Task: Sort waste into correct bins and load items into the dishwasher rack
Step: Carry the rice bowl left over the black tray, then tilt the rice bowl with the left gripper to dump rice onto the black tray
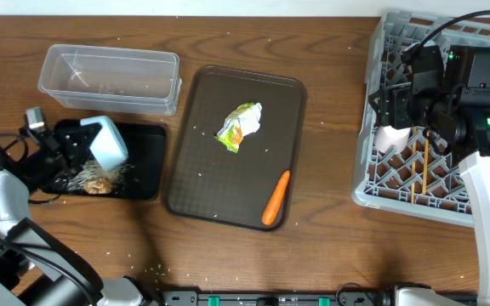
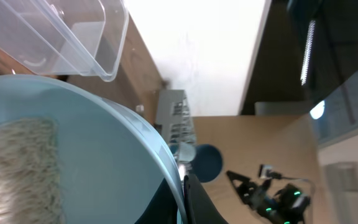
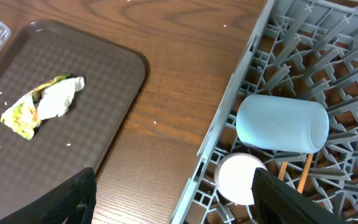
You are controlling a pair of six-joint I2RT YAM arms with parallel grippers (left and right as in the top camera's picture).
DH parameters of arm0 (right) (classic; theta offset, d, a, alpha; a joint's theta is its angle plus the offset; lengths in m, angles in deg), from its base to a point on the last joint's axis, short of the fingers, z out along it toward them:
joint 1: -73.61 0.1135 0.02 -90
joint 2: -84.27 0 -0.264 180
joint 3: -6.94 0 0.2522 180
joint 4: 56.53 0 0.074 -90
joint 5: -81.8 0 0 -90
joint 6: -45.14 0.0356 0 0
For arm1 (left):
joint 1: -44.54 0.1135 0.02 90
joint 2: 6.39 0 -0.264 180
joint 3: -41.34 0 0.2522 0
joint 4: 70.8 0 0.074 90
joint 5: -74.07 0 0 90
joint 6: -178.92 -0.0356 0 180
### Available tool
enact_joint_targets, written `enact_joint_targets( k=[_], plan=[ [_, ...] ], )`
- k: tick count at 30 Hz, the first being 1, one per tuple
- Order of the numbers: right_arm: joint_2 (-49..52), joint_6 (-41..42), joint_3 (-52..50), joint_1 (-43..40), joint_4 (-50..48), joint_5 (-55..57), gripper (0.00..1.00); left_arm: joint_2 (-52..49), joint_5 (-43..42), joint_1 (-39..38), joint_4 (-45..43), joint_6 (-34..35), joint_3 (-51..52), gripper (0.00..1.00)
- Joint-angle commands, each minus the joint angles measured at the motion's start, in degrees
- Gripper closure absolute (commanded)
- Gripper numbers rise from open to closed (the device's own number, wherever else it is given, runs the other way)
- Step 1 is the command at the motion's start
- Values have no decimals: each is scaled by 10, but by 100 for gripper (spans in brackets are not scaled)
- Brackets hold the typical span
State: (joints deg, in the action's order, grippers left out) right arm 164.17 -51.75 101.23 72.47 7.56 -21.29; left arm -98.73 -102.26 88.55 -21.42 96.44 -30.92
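Left gripper (image 1: 89, 144): was clamped on the rim of the round white bowl with the pale blue outside (image 1: 107, 141), holding it tipped up on edge. On the left wrist cam one dark finger (image 2: 196, 200) sat right against that rim.
Shallow black rectangular tray (image 1: 147, 166): directly under that gripper and the bowl.
Small brown lumpy food scrap (image 1: 100, 182): lay in the black tray just below the held bowl, with pale crumbs around it.
Clear plastic rectangular tub (image 1: 109, 78): just beyond the left gripper, past the black tray's far edge.
Right gripper (image 3: 176, 202): fingers were spread wide with nothing between them, hanging over the rack's left edge.
Large square grey plastic lattice rack (image 1: 395, 38): underneath the right gripper.
Light blue cup (image 3: 283, 122): lay on its side in the rack, just ahead of the right gripper.
Pale pink cup (image 3: 241, 179): right beside the blue one, closer to the gripper (looked nearly white on the wrist cam).
Wooden chopsticks (image 3: 303, 176): in the rack by the pink cup, partly hidden.
Flat dark brown serving tray (image 1: 202, 161): between the two grippers.
Crumpled yellow-green-and-white wrapper (image 1: 241, 126): on the brown tray.
Orange carrot (image 1: 276, 197): also on it, apart from the wrapper.
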Motion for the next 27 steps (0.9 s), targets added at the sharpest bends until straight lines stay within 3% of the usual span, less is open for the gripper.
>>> enact_joint_targets(
  k=[1, 17, 23, 27],
  plan=[
    [0, 7, 2, 4, 2, 0, 27, 12, -38, 10, 7, 3, 1, 94],
    [0, 7, 1, 4, 5, 0, 27, 12, -38, 10, -27, 7, 1, 94],
    [0, 7, 0, 4, 9, 0, 27, 11, -38, 6, -37, -46, 1, 94],
    [0, 6, 0, 4, 9, 0, 27, 5, -38, -1, -35, -47, 1, 94]
  ],
)
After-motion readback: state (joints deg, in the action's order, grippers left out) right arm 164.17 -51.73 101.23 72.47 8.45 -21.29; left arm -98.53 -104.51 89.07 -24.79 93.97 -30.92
